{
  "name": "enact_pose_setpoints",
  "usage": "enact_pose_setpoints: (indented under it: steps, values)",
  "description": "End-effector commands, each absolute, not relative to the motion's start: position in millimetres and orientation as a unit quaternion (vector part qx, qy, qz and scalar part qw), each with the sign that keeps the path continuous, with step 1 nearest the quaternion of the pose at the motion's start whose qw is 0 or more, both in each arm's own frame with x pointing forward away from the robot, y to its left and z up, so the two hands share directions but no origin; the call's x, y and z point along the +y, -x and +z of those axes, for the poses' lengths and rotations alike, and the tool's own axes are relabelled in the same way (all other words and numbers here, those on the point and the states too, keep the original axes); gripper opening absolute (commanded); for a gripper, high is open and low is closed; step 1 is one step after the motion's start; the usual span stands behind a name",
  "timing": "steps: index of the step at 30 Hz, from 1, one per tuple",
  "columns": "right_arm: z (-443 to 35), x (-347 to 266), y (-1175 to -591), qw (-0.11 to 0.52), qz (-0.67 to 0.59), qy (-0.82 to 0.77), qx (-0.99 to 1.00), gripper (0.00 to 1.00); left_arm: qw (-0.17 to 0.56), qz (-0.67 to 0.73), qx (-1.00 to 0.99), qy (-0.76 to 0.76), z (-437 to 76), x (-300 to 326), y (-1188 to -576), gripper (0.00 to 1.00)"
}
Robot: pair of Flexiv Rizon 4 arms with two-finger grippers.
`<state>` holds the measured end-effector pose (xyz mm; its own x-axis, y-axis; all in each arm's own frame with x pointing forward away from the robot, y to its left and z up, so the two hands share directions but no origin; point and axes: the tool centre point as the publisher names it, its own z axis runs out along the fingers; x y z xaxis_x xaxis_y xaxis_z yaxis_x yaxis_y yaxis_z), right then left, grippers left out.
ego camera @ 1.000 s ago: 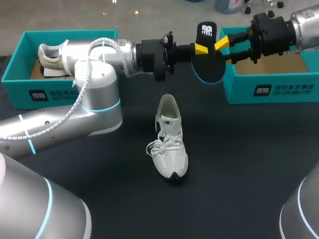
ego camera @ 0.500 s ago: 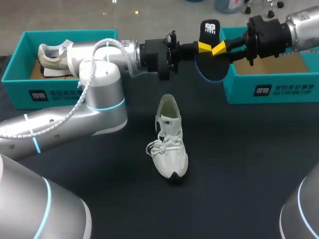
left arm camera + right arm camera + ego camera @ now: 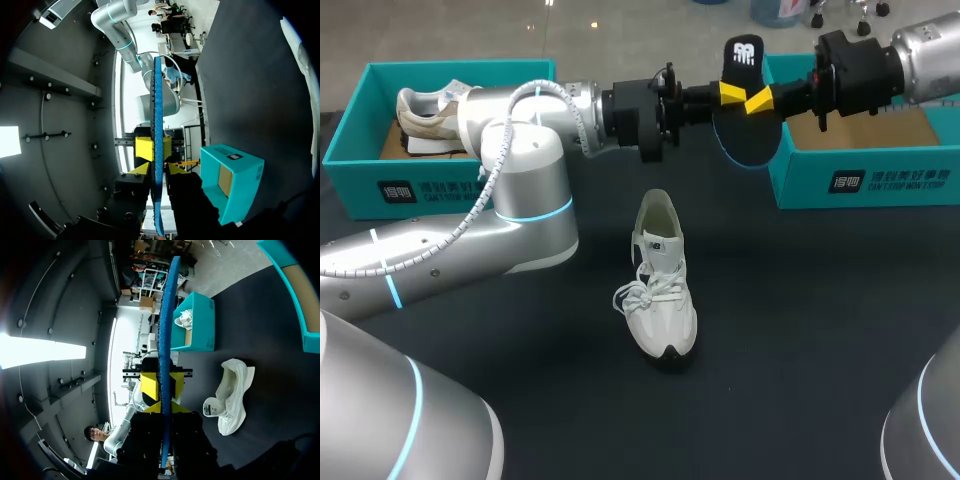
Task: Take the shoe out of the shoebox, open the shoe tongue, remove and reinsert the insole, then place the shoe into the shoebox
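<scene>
On my bench the white shoe (image 3: 660,285) lies nearest, toe toward me; beyond it my left hand (image 3: 728,95) and right hand (image 3: 758,99) both clamp the insole (image 3: 747,138), held flat in the air beside the right shoebox (image 3: 865,182).

- White shoe (image 3: 658,282): upright on its sole mid-table, toe near, heel far, laces loose.
- Insole (image 3: 748,135): black with a blue edge, up in the air, just left of the right shoebox.
- Right shoebox (image 3: 800,180): teal, open, far right.
- Left shoebox (image 3: 350,185): teal, far left, holding another pale shoe (image 3: 420,110).
</scene>
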<state>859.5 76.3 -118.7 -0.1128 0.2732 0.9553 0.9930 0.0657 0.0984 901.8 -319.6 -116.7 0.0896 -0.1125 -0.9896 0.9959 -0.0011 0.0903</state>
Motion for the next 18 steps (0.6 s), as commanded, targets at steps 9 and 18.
enact_pose_setpoints:
  steps: [9, 18]
  values:
    - [-122.0, 66.6, -857.9, 0.409, -0.442, 0.529, -0.598, 0.00, 0.544, -0.488, 0.444, -0.518, -119.2, -284.9, -905.4, 1.00]
    - [-118.0, 55.6, -860.9, 0.399, -0.448, 0.533, -0.597, 0.00, 0.517, -0.491, 0.426, -0.557, -127.1, -241.9, -911.1, 1.00]
